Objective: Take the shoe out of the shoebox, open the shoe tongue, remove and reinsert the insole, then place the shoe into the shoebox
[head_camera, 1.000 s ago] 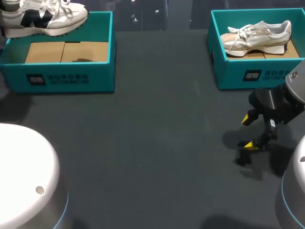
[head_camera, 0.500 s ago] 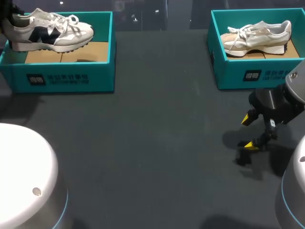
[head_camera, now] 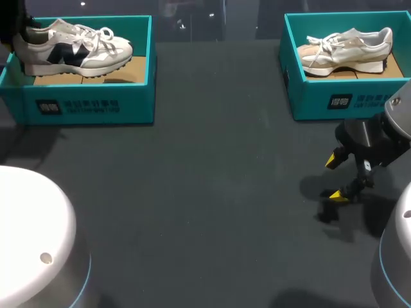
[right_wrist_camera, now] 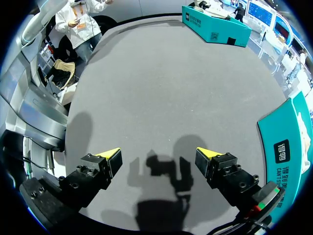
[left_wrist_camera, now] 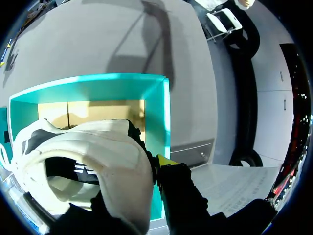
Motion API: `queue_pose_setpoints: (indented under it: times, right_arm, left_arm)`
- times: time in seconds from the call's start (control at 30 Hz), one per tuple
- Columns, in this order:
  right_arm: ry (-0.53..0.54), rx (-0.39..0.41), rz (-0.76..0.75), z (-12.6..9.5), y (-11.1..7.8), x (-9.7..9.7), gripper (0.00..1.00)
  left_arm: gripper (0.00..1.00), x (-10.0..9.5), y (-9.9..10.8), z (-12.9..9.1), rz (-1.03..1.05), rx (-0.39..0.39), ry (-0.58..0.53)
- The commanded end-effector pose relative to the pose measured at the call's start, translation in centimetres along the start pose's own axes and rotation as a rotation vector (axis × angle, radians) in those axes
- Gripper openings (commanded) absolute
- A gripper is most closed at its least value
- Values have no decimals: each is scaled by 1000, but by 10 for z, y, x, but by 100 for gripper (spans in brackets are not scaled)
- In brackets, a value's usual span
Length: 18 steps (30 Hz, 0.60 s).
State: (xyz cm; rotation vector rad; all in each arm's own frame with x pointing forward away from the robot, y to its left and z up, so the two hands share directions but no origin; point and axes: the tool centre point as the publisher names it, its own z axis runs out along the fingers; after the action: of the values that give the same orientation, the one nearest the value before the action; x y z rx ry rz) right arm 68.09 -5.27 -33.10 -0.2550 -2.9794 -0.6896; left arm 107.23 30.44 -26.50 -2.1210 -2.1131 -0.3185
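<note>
Left gripper [left_wrist_camera: 151,169] is clamping the white sneaker [head_camera: 74,50] by its heel collar, holding it low over the left teal shoebox [head_camera: 90,106]. Right gripper [right_wrist_camera: 159,161] is sitting wide open, empty. I'm worrying that this one-ended grip lets the toe sag and snag the box wall.

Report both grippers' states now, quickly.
Left gripper: closed on the shoe, at its heel.
Right gripper: open, holding nothing.

**Tabletop** [head_camera: 205,192]: dark, matt, faintly grainy covering. **Far-left shoebox** [head_camera: 96,106] and **far-right shoebox** [head_camera: 314,96]: matt teal card walls, bare brown card floors. **Navy-marked shoe** [head_camera: 74,52] and **pale shoe** [head_camera: 350,48]: soft, matt, cloth-like uppers with corded laces. **Right gripper** [head_camera: 336,178]: matt black housing, smooth yellow tips.
</note>
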Motion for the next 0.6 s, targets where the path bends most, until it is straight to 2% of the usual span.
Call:
queue_pose_setpoints:
  times: [0.03, 0.6]
  right_arm:
    - [-2, 2, 0, 0, 0, 1, 100]
    - [-2, 2, 0, 0, 0, 1, 100]
  left_arm:
    - [0, -5, -2, 12, 1, -11, 11]
    - [0, -23, -29, 32, 70, -24, 35]
